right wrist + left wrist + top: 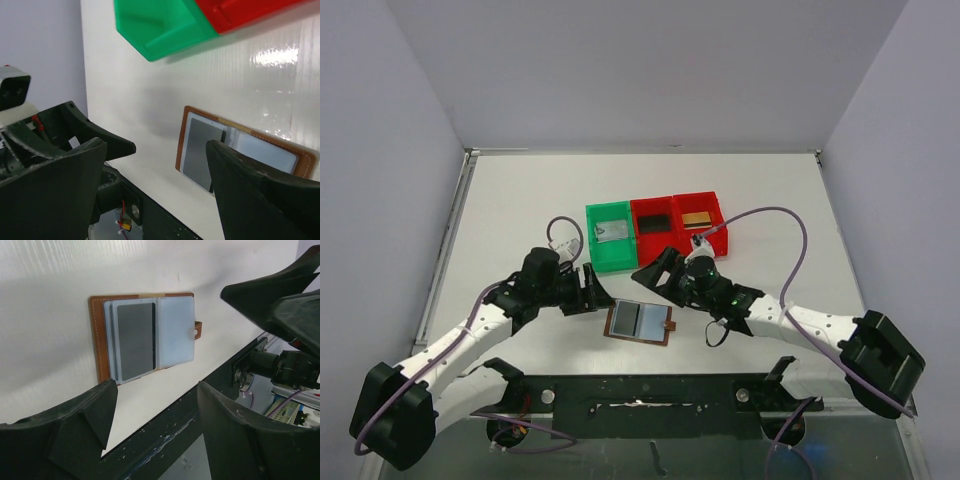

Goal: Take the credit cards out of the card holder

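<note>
**Top view: both grippers open, empty**

Your left gripper (598, 292) and right gripper (650, 275) hang by the open card holder (640, 322). One dark card (136, 340) sits inside. Behind, the green bin (610, 260) holds a grey card (611, 230); the red bins (655, 243) hold a black card (655, 222) and a gold card (696, 217).

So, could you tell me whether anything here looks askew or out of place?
Nothing is damaged or spilled. The card holder lies open and slightly skewed on the table, with one dark card still in its left sleeve.
</note>
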Action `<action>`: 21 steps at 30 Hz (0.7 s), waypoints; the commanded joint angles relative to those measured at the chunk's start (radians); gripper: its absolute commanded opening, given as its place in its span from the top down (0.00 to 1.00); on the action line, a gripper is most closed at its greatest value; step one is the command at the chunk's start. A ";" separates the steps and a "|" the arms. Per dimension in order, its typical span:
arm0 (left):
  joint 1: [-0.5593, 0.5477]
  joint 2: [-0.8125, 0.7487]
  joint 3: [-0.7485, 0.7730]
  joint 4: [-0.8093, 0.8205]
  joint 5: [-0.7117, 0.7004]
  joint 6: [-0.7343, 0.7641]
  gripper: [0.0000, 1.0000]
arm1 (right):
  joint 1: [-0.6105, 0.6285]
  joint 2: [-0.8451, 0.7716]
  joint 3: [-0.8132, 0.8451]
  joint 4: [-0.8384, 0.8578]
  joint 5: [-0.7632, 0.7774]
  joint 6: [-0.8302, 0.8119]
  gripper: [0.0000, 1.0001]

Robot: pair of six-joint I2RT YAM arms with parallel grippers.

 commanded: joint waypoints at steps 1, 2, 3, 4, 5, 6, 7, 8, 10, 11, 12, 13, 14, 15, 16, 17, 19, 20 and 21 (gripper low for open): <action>-0.046 0.022 0.007 0.098 -0.036 -0.057 0.37 | 0.013 0.067 -0.011 -0.033 -0.055 0.169 0.22; -0.052 0.027 0.009 0.105 -0.036 -0.065 0.37 | 0.024 0.070 -0.027 0.011 -0.052 0.180 0.25; -0.056 0.031 0.010 0.115 -0.039 -0.075 0.37 | 0.039 0.072 -0.031 0.027 -0.041 0.186 0.27; -0.060 0.036 0.010 0.124 -0.046 -0.084 0.37 | 0.047 0.079 -0.025 0.022 -0.033 0.186 0.28; -0.063 0.043 0.010 0.129 -0.060 -0.094 0.38 | 0.054 0.092 -0.013 0.002 -0.029 0.178 0.29; -0.064 0.051 0.010 0.135 -0.067 -0.101 0.38 | 0.057 0.103 0.003 -0.020 -0.030 0.169 0.30; -0.068 0.058 0.008 0.141 -0.072 -0.106 0.39 | 0.064 0.117 0.018 -0.040 -0.033 0.159 0.31; -0.070 0.066 0.007 0.143 -0.074 -0.109 0.40 | 0.073 0.128 0.031 -0.051 -0.035 0.150 0.34; -0.076 0.085 0.005 0.141 -0.076 -0.104 0.41 | 0.087 0.154 0.040 -0.056 -0.035 0.147 0.38; -0.076 0.094 0.003 0.137 -0.076 -0.100 0.42 | 0.093 0.169 0.038 -0.052 -0.038 0.152 0.38; -0.078 0.102 0.005 0.131 -0.074 -0.096 0.43 | 0.096 0.184 0.033 -0.044 -0.045 0.161 0.39; -0.080 0.110 0.009 0.122 -0.074 -0.087 0.44 | 0.097 0.196 0.025 -0.021 -0.051 0.166 0.42; -0.080 0.117 0.013 0.109 -0.073 -0.081 0.44 | 0.102 0.203 0.017 -0.003 -0.054 0.171 0.45; -0.082 0.123 0.018 0.098 -0.073 -0.074 0.45 | 0.106 0.209 0.010 0.012 -0.055 0.175 0.46; -0.085 0.127 0.019 0.093 -0.074 -0.069 0.45 | 0.108 0.216 0.005 0.024 -0.054 0.175 0.46; -0.086 0.130 0.018 0.091 -0.075 -0.066 0.45 | 0.108 0.222 0.004 0.028 -0.056 0.175 0.47; -0.087 0.138 0.016 0.095 -0.077 -0.066 0.46 | 0.108 0.233 0.005 0.032 -0.060 0.172 0.52; -0.088 0.144 0.016 0.099 -0.074 -0.068 0.47 | 0.108 0.239 0.005 0.035 -0.062 0.169 0.55; -0.089 0.150 0.016 0.105 -0.071 -0.070 0.48 | 0.108 0.245 0.004 0.038 -0.064 0.169 0.57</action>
